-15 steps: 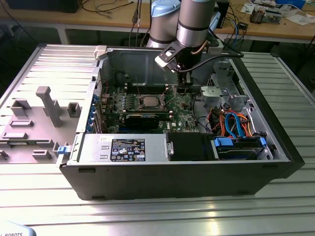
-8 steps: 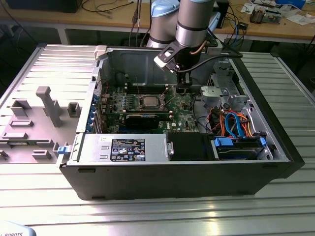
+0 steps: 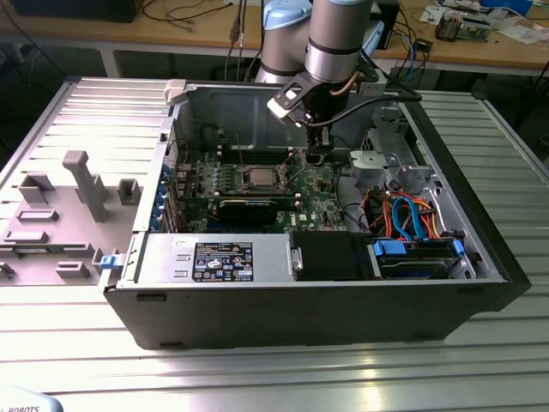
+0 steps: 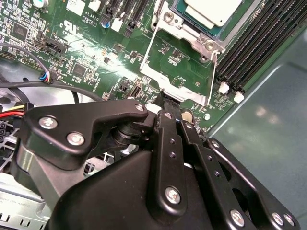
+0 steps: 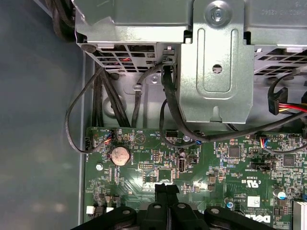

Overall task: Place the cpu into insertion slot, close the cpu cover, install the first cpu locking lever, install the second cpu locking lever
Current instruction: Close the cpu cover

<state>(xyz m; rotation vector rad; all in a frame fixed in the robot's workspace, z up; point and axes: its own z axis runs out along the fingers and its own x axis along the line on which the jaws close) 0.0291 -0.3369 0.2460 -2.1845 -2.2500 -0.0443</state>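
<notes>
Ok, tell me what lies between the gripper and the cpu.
In the second wrist view, the cpu cover, standing open, lies between the gripper and the cpu.

Ribbed silver metal desk (image 3: 257,378) runs across the lower frame and up both sides, with long parallel grooves. Soft white light glare (image 3: 369,365) sits on it at lower centre-right. Along the top of the frame stands a wooden desk (image 3: 171,41) with a white leg (image 3: 109,60) at upper left. Loose dark cables (image 3: 184,13) lie on its top, and a clutter of small items and papers (image 3: 467,21) sits at upper right. Dark shadowed space (image 3: 43,64) lies under it. Lighting is even, indoor, workshop-like.
</notes>
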